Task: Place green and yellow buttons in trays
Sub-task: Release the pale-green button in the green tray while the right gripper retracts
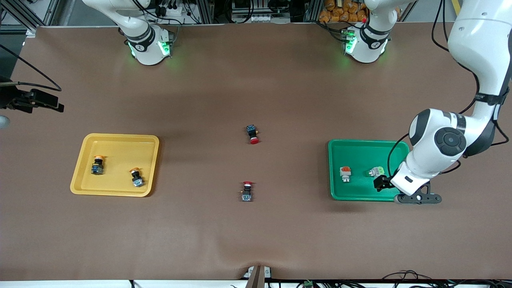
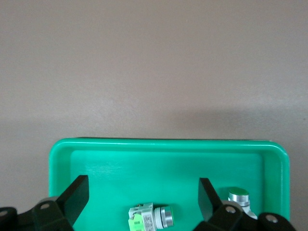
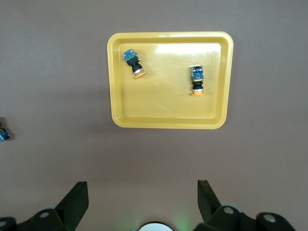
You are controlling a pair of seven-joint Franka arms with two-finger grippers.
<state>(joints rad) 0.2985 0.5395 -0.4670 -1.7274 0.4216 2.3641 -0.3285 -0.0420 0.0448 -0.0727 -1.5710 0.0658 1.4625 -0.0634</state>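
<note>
The green tray [image 1: 368, 145] lies toward the left arm's end of the table. Two grey-bodied green buttons [image 1: 345, 173] [image 1: 376, 172] lie in it. My left gripper [image 1: 382, 184] hangs open low over the tray's corner nearest the front camera. In the left wrist view one green button [image 2: 151, 217] lies on its side between the spread fingers of the left gripper [image 2: 143, 179], touching neither. The other button [image 2: 238, 196] lies beside one finger. The yellow tray [image 1: 116, 138] holds two yellow buttons [image 1: 97, 165] [image 1: 136, 177]. My right gripper [image 3: 142, 185] is open and empty, high above the bare table.
Two dark switches with red caps [image 1: 253, 135] [image 1: 247, 191] lie on the brown table midway between the trays. The right wrist view takes in the whole yellow tray [image 3: 168, 122] with both yellow buttons [image 3: 134, 62] [image 3: 197, 80].
</note>
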